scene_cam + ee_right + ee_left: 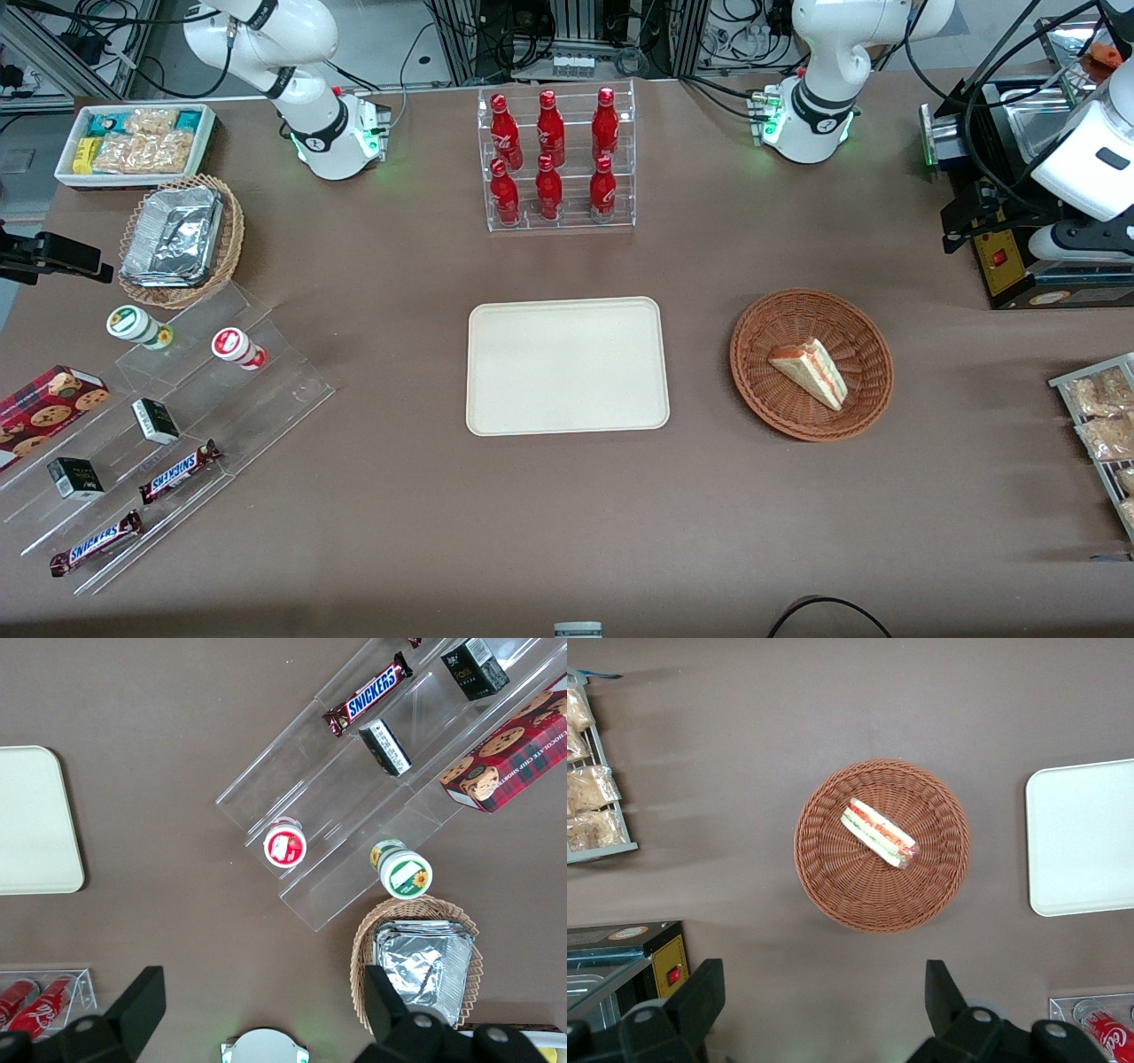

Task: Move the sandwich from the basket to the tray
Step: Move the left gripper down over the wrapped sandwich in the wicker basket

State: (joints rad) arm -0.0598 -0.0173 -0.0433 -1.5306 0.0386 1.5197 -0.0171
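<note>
The sandwich [811, 372] lies in the round brown basket [753, 354], about in the middle in the front view. It lies flat on the weave. Its striped edge of red, orange and green runs from about 11 o'clock to 5 o'clock.

The basket stands on the brown desk [567, 532]. It sits at 3 o'clock from the cream tray [567, 366], near it but not touching. Nothing lies on the tray. A clear rack of red bottles [558, 159] stands at 12 o'clock from the tray.

The gripper [824, 1001] hangs high over the desk, above a spot just beside the basket. It touches nothing. Its two black fingers [700, 992] are spread wide apart and hold nothing. The wrist camera looks down on the sandwich [879, 833], the basket [833, 886] and the tray [1085, 837].
</note>
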